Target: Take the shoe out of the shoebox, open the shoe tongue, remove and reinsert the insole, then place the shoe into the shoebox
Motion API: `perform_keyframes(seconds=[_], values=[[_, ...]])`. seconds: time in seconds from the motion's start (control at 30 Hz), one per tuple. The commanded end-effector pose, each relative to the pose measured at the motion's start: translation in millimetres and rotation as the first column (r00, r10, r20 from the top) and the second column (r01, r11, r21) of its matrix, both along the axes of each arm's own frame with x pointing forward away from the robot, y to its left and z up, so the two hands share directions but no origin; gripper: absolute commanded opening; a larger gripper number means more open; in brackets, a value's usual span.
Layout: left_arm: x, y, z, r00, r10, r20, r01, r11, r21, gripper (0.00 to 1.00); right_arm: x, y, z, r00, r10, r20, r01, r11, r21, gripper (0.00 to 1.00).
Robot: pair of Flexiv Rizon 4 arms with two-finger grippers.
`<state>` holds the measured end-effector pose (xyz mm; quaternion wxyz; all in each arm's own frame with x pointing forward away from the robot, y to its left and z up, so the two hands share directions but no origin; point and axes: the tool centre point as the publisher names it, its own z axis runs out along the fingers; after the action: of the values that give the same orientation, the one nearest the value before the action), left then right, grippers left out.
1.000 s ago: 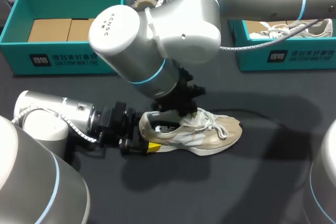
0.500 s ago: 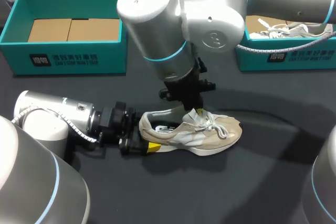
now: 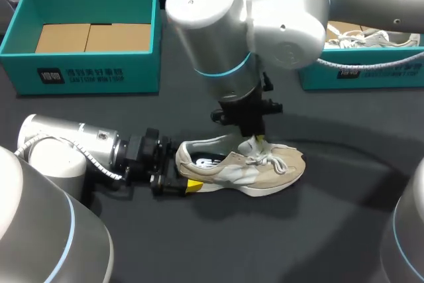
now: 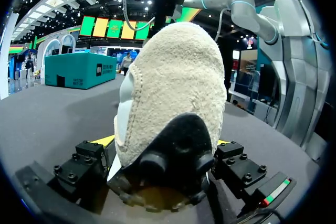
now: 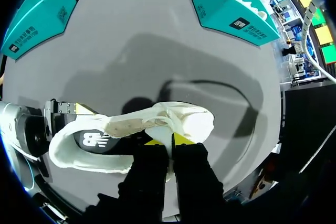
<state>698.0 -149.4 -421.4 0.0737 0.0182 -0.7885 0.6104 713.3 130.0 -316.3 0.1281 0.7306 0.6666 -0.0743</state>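
While clamping heel of beige suede-and-mesh sneaker in left gripper, pinching white padded tongue with right gripper: could lose pinch if overpulled.

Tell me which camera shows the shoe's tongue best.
Right wrist view: the tongue lies in full view, pinched by the right tool. Head view shows only a bit beneath that tool; left wrist view shows only the heel of the shoe.

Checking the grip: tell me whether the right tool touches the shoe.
Touching. Right wrist view: the right tool pinches the shoe by its tongue.
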Motion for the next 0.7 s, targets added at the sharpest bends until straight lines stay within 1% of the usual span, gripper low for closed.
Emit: perform_keyframes(seconds=[0.03, 0.07, 0.13, 0.63, 0.7], values=[[-3.4, 3, -4, 1.000, 0.002, 0.000, -0.002, 1.000, 0.000, 0.00, -3.4, -28, 3, 0.999, 0.037, 0.016, -0.039, 0.992, 0.120, 0.00], [-3.4, 3, -4, 1.000, 0.002, 0.000, -0.002, 1.000, 0.000, 0.00, -3.7, -31, 3, 0.999, 0.041, 0.017, -0.043, 0.991, 0.127, 0.00], [-3.4, 3, -4, 1.000, 0.002, 0.000, -0.002, 1.000, 0.000, 0.00, -3.5, -39, 2, 0.996, 0.088, -0.002, -0.086, 0.979, 0.187, 0.00], [-3.4, 3, -4, 1.000, 0.002, 0.000, -0.002, 1.000, 0.000, 0.00, -3.5, -39, 2, 0.996, 0.088, -0.002, -0.086, 0.979, 0.187, 0.00], [-3.4, 3, -4, 1.000, 0.002, 0.000, -0.002, 1.000, 0.000, 0.00, -3.5, -40, -1, 0.990, 0.142, 0.009, -0.141, 0.967, 0.211, 0.00]])
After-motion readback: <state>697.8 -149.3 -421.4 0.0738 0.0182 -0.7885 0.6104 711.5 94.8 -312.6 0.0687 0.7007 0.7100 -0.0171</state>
